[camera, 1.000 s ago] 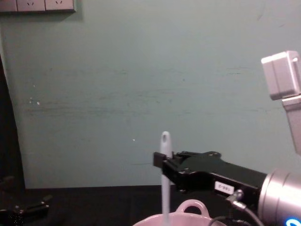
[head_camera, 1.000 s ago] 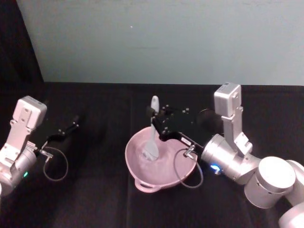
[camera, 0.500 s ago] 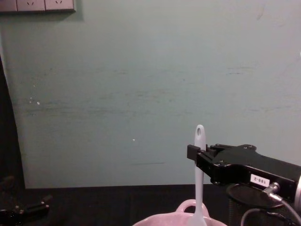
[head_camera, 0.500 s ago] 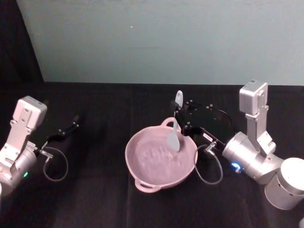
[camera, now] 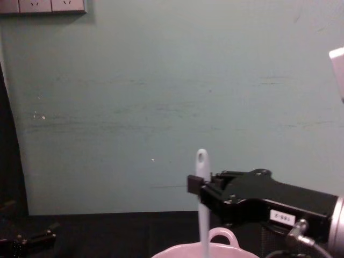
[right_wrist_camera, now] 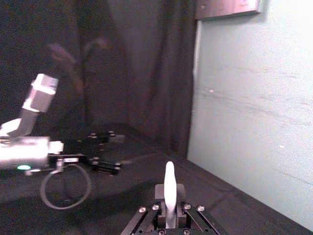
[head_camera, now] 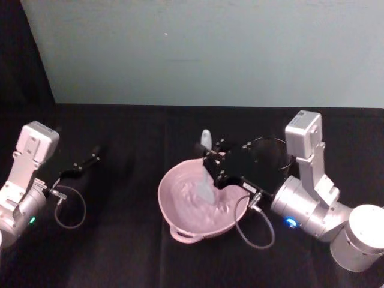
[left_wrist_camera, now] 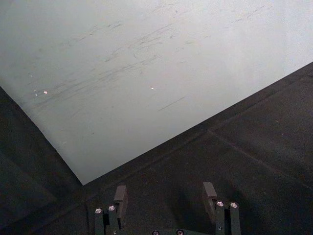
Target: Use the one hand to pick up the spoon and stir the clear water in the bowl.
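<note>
Clasping the spoon (head_camera: 206, 187) upright, the right gripper (head_camera: 211, 163) holds its scoop inside the bowl (head_camera: 180, 207); the left gripper (left_wrist_camera: 166, 196) sits released.
</note>
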Available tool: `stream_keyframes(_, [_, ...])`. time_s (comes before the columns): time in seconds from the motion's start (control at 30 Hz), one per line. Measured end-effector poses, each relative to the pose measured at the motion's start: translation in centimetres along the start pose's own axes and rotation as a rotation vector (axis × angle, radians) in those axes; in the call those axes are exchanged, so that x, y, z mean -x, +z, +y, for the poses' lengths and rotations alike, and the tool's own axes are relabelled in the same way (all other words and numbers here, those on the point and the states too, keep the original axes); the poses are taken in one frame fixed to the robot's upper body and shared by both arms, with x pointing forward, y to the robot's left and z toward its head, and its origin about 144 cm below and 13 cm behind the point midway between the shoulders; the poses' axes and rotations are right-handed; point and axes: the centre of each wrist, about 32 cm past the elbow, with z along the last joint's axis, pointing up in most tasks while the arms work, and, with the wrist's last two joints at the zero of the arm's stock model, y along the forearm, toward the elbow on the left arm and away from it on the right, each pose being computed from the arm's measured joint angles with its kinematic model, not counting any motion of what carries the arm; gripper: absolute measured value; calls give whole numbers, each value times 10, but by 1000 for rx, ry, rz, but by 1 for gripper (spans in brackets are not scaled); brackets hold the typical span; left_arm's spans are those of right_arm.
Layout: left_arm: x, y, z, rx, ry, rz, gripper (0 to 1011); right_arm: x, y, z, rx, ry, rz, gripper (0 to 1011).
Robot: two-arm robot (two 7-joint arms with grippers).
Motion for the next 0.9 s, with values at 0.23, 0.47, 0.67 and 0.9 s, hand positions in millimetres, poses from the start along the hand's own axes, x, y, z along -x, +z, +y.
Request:
stream_keyframes(0.23, [0,0,0,0,0,0,1005,19,-1,11,-16,73,30,114])
stream_keyframes(0.47, [0,0,0,0,0,0,1005,22,-6,22,-30,83,57,114])
stream_keyframes(0.67, [0,0,0,0,0,0,1005,18,-12,32,-41,67,81,114])
stream_keyframes(0.9, [0,0,0,0,0,0,1005,6,-19,34,-36,-1,97,114])
